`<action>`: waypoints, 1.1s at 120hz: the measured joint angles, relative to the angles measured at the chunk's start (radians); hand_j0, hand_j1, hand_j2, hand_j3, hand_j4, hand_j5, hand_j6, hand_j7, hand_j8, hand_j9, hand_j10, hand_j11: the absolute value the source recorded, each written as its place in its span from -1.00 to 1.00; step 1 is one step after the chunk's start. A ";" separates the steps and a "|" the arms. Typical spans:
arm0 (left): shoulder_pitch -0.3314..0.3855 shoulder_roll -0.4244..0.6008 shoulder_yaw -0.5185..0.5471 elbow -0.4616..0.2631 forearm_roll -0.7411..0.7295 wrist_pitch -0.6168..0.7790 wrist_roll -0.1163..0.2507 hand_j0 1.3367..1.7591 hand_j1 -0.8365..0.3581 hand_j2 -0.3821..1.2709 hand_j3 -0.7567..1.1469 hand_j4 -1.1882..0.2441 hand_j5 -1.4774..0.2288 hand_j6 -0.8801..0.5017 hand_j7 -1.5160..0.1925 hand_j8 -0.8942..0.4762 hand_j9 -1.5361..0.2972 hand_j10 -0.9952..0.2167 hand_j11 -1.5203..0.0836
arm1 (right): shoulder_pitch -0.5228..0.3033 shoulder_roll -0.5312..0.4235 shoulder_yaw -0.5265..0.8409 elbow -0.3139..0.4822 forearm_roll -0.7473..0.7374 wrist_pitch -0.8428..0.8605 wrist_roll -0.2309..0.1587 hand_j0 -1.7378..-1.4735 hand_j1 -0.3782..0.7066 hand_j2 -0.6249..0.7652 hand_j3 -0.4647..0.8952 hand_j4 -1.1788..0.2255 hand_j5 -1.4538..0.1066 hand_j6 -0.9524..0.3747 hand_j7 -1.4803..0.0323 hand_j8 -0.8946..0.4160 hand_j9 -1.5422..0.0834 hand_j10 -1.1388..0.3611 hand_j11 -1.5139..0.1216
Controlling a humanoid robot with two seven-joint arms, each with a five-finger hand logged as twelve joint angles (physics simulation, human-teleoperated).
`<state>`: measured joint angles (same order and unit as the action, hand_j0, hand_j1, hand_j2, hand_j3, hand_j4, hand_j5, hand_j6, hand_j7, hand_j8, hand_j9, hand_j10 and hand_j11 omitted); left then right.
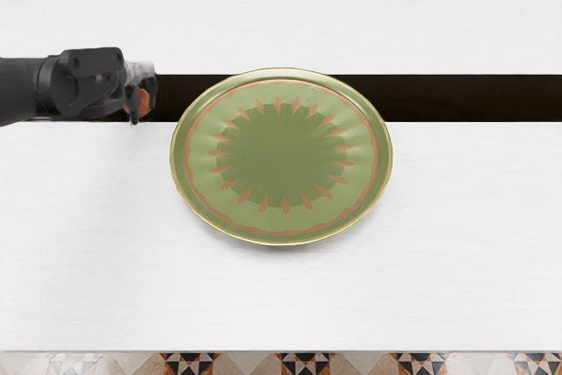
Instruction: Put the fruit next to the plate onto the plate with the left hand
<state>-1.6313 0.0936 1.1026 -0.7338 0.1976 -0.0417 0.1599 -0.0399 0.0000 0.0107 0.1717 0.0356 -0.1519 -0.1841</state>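
The orange fruit (137, 109) showed only as small slivers of colour between the dark fingers (147, 85) of the left hand (132, 96), which were curled around it in a grasp. It sat just left of the plate (181, 152), near but not touching the rim, and not on the plate. Whether the fruit rested on the tabletop (281, 296) or was lifted clear of it could not be told. The left arm came in from the left edge, level with the plate's far half. The plate was green with a gold rim and a ring of orange petals, lying flat at the middle of the white tabletop and overlapping a dark gap (474, 98) behind it. Patterned floor tiles (307, 364) showed along the bottom edge.
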 joint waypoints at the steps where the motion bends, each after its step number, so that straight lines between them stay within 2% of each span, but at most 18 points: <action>1: -0.005 0.000 -0.001 0.000 0.000 -0.001 0.000 0.45 -0.39 0.06 -0.14 -0.56 -0.62 -0.08 -0.66 -0.07 -0.67 -0.37 -0.60 | 0.000 0.000 0.000 0.000 0.000 0.000 0.000 -0.40 -0.95 -0.10 -0.32 0.68 0.86 0.43 0.96 0.36 0.90 0.52 0.85; 5: -0.016 -0.001 -0.002 0.000 0.001 -0.003 0.003 0.45 -0.40 0.10 -0.15 -0.55 -0.62 -0.07 -0.66 -0.07 -0.67 -0.38 -0.60 | 0.000 0.000 0.000 0.000 0.000 0.000 0.000 -0.40 -0.95 -0.10 -0.32 0.68 0.86 0.43 0.96 0.36 0.90 0.52 0.85; 18: -0.056 -0.015 -0.015 0.000 0.002 -0.010 0.009 0.45 -0.34 0.02 -0.17 -0.55 -0.65 -0.12 -0.65 -0.11 -0.67 -0.41 -0.60 | 0.000 0.000 0.000 0.000 0.000 0.000 0.000 -0.40 -0.95 -0.10 -0.32 0.68 0.86 0.43 0.96 0.36 0.90 0.52 0.85; 34: -0.084 -0.020 -0.067 0.000 0.000 -0.028 0.035 0.45 -0.28 0.01 -0.19 -0.55 -0.67 -0.17 -0.64 -0.14 -0.65 -0.46 -0.60 | 0.000 0.000 0.000 0.000 0.000 0.000 0.000 -0.40 -0.95 -0.10 -0.32 0.68 0.86 0.43 0.96 0.36 0.90 0.52 0.85; 56: -0.115 -0.028 -0.209 -0.004 0.000 -0.070 0.118 0.45 -0.27 -0.01 -0.20 -0.53 -0.69 -0.17 -0.64 -0.15 -0.65 -0.46 -0.61 | 0.000 0.000 0.000 0.000 0.000 0.000 0.000 -0.40 -0.95 -0.10 -0.32 0.68 0.86 0.43 0.96 0.36 0.90 0.52 0.85; 69: -0.120 -0.031 -0.297 -0.011 -0.001 -0.105 0.151 0.46 -0.23 -0.05 -0.20 -0.52 -0.70 -0.19 -0.64 -0.14 -0.65 -0.48 -0.61 | 0.000 0.000 0.000 0.000 0.000 0.000 0.000 -0.40 -0.95 -0.10 -0.32 0.68 0.86 0.43 0.96 0.36 0.90 0.52 0.85; 85: -0.122 -0.031 -0.379 -0.016 0.004 -0.136 0.175 0.46 -0.18 -0.10 -0.20 -0.51 -0.70 -0.21 -0.65 -0.17 -0.64 -0.51 -0.60 | 0.000 0.000 0.000 0.000 0.000 0.000 0.000 -0.40 -0.95 -0.10 -0.32 0.68 0.86 0.43 0.96 0.36 0.90 0.52 0.85; 98: -0.111 -0.031 -0.447 -0.020 0.022 -0.168 0.198 0.47 -0.16 -0.06 -0.20 -0.51 -0.70 -0.22 -0.65 -0.19 -0.64 -0.52 -0.60 | 0.000 0.000 0.000 0.000 0.000 0.000 0.000 -0.40 -0.95 -0.10 -0.32 0.68 0.86 0.43 0.96 0.36 0.90 0.52 0.85; 112: -0.104 -0.039 -0.522 -0.028 0.045 -0.202 0.229 0.48 -0.07 -0.17 -0.20 -0.50 -0.71 -0.25 -0.63 -0.22 -0.62 -0.56 -0.58 | 0.000 0.000 0.000 0.000 0.000 0.000 0.000 -0.40 -0.95 -0.10 -0.32 0.68 0.86 0.43 0.96 0.36 0.90 0.52 0.85; 124: -0.102 -0.050 -0.567 -0.041 0.053 -0.222 0.241 0.48 -0.04 -0.19 -0.20 -0.50 -0.71 -0.27 -0.62 -0.26 -0.61 -0.60 -0.57 | 0.000 0.000 0.000 0.000 0.000 0.000 0.000 -0.40 -0.95 -0.10 -0.32 0.68 0.86 0.43 0.96 0.36 0.90 0.52 0.85; 132: -0.073 -0.051 -0.594 -0.048 0.054 -0.231 0.245 0.48 -0.04 -0.18 -0.20 -0.50 -0.72 -0.28 -0.61 -0.28 -0.60 -0.61 -0.57 | 0.000 0.000 0.000 0.000 0.000 0.000 0.000 -0.40 -0.95 -0.10 -0.32 0.68 0.86 0.43 0.96 0.36 0.90 0.52 0.85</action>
<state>-1.7039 0.0423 0.5082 -0.7819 0.2519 -0.2722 0.4051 -0.0399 0.0000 0.0107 0.1718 0.0358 -0.1519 -0.1841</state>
